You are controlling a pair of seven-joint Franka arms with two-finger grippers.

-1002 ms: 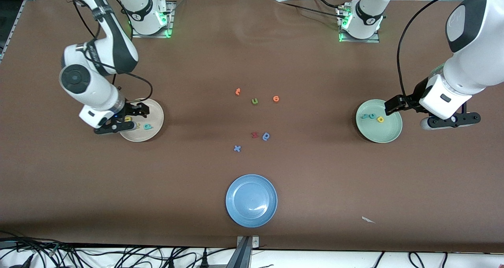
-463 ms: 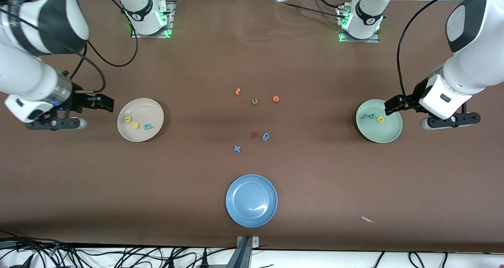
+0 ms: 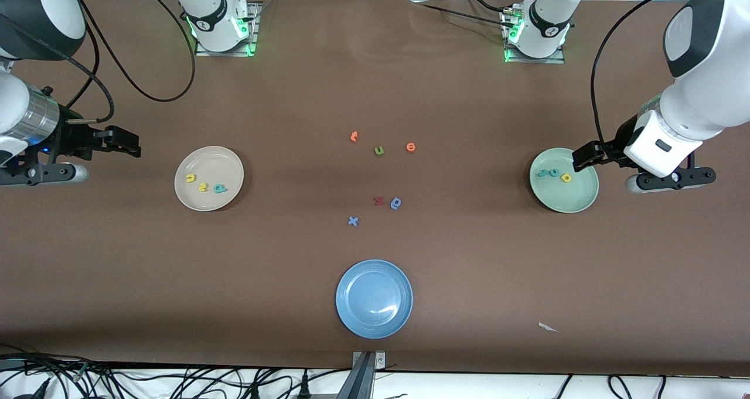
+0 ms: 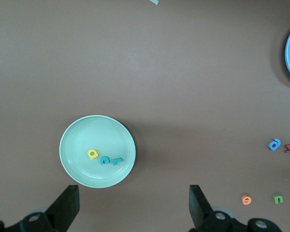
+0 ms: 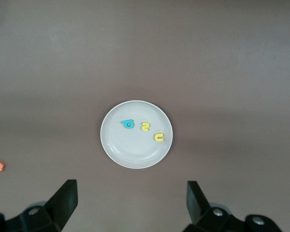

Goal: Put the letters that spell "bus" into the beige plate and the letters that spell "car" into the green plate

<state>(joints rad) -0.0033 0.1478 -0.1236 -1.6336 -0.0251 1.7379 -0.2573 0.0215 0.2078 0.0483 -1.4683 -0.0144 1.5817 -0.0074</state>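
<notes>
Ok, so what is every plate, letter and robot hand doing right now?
beige plate: holds teal b, yellow u, yellow s.
green plate: holds teal c, yellow a, teal r.
blue plate: nothing in it.
spare letters: loose at mid-table.
right gripper: open, beside the beige plate.
left gripper: open, at the green plate's edge.

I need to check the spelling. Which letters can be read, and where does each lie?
"b", "s", "u": in the beige plate, teal b, yellow s, yellow u.
"c", "a", "r": in the green plate, teal c, yellow a, teal r.
Loose letters mid-table: green n among them, and a blue one too small to read.
</notes>
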